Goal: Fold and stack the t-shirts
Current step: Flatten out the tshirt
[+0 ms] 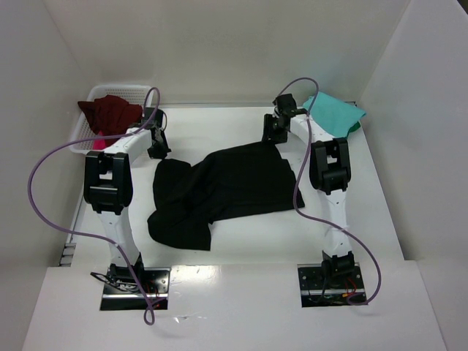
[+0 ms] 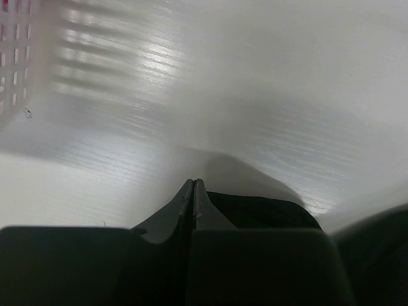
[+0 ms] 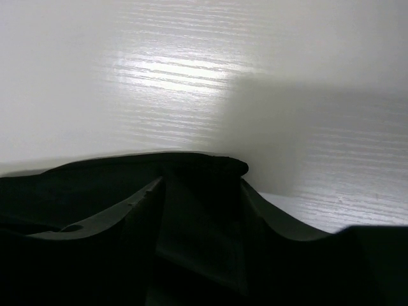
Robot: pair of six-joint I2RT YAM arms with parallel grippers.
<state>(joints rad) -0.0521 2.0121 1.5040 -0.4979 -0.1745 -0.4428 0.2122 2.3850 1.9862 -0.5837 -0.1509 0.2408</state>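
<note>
Top external view is showing a black t-shirt (image 1: 219, 194) lying crumpled and spread across the middle of the worktop (image 1: 219, 128). One part of it is trailing toward the near left.

A teal t-shirt (image 1: 335, 111) is sitting at the far right corner. A maroon t-shirt (image 1: 110, 113) is lying bunched in the white basket (image 1: 93, 93) at the far left corner, with a bit of pink cloth (image 1: 96, 144) peeking out at its near side.

The left claw (image 1: 157, 144) is hanging at the black t-shirt's far left edge, near the basket. In the left wrist view its fingers (image 2: 185, 204) are pinching the edge of the black cloth. The rest of the cloth is showing to the right.

The right claw (image 1: 274, 134) is reaching over the black t-shirt's far right corner. In the right wrist view its fingers (image 3: 137, 207) are standing spread, and a raised fold of the black cloth is sitting in the gap between them without being squeezed.
</note>
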